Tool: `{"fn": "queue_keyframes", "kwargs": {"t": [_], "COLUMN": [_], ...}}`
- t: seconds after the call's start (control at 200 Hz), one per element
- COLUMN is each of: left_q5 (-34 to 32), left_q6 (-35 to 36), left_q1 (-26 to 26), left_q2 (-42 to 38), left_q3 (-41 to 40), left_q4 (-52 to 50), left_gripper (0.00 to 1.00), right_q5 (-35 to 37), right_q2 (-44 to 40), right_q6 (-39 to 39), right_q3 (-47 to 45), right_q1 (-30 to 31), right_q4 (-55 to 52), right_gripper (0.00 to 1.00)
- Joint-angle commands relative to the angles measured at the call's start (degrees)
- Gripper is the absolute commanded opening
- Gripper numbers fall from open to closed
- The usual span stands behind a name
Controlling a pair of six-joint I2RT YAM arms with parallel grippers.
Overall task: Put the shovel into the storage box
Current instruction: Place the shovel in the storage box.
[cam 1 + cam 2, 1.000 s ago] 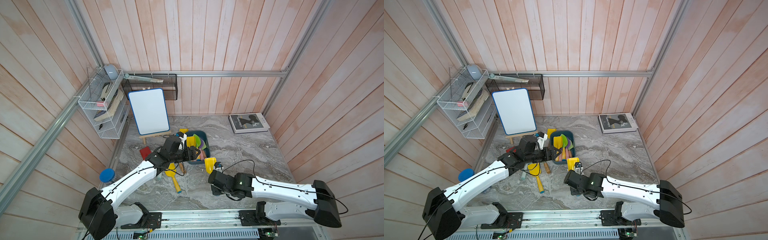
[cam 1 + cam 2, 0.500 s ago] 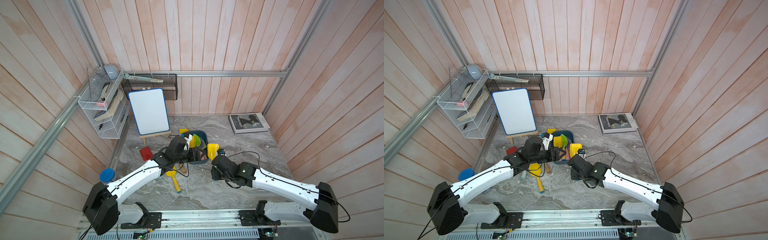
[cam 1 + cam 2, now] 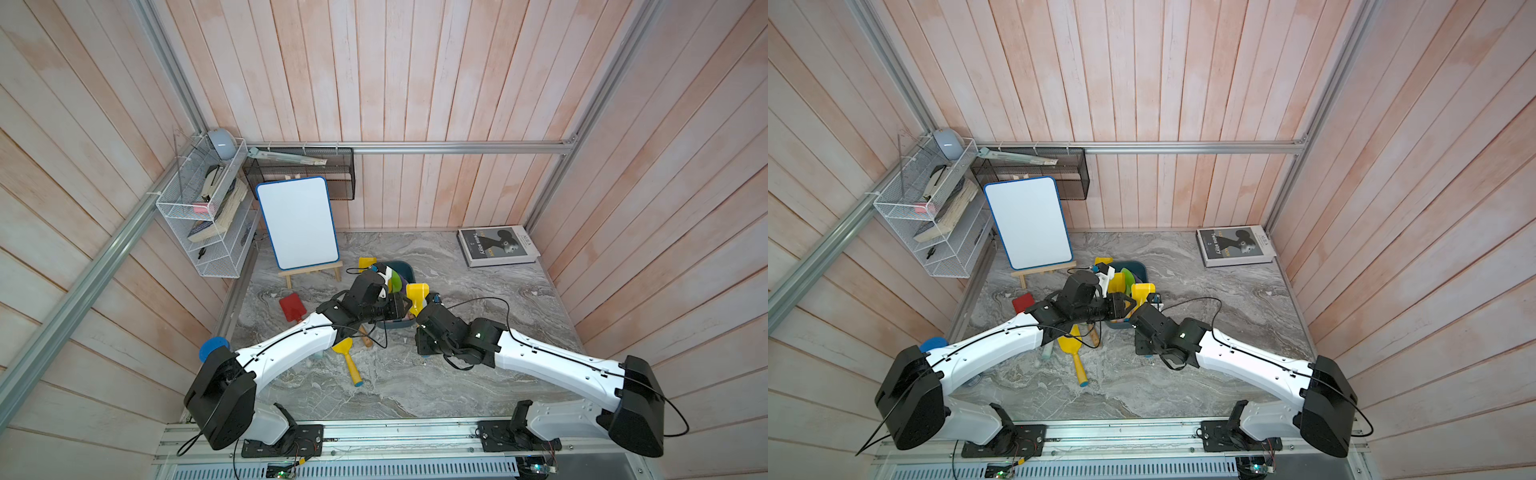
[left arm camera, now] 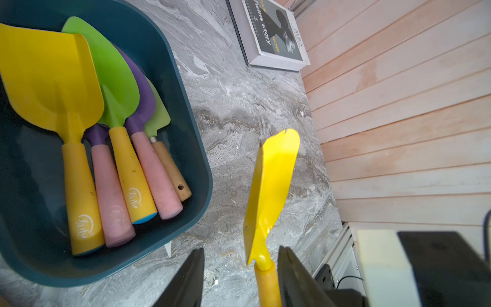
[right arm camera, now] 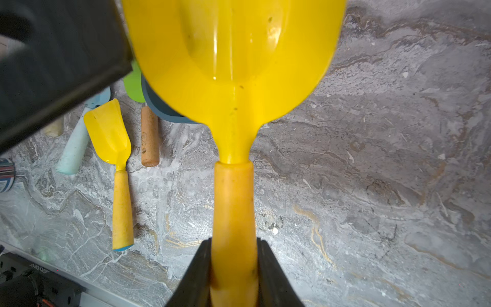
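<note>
- The right claw [image 5: 233, 244] is clenched on the handle of the yellow shovel [image 5: 233, 66]. The shovel hangs in the air just beside the storage box [image 4: 191, 138], with its blade over bare worktop [image 4: 252, 93], so it is not in the box yet.
- The left claw [image 4: 241, 249] stands released around that same handle, up by the neck. One jaw looks to be against the handle and the other shows a clear gap.
- To my eye this is a hand-over, and that is the risky bit. If the right claw lets go before the left has a proper hold, the shovel drops to the worktop outside the box.
- If both claws clamp and pull different ways, the handle could twist or slip. They also sit so near each other that they could knock together.
- The box already holds five shovels [image 4: 114, 87], fanned across one side. Another laid on top may ride up and hang over the rim, or its blade may catch the rim going in.
- Near the box lie a small yellow shovel [image 5: 109, 127], a wooden handle [image 5: 150, 135] and a red shovel [image 3: 293, 307]. A low swing could nudge them.
- The whiteboard [image 3: 297, 222] and the book [image 3: 496, 245] stand well apart, out of the way.
</note>
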Motion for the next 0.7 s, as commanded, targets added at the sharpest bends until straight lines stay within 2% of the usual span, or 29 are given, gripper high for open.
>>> {"fn": "queue_keyframes", "kwargs": {"t": [0.0, 0.45, 0.695], "left_q5": [-3.5, -6.2, -7.3], "left_q6": [1.2, 2.5, 2.9], "left_q1": [-0.4, -1.0, -1.2], "left_q2": [0.9, 4.5, 5.6], "left_q3": [2.2, 5.0, 5.8], "left_q4": [0.8, -0.6, -1.4], "left_gripper": [0.43, 0.32, 0.18], "right_q5": [-0.2, -1.1, -1.3], "right_q2": [0.7, 1.6, 1.8], "right_q6": [-0.7, -1.0, -1.1], "right_q3": [1.7, 2.4, 2.4], "right_q1": [-0.4, -0.3, -0.3], "right_q4": [0.9, 1.6, 1.7], "right_gripper": [0.0, 0.0, 0.0]}}
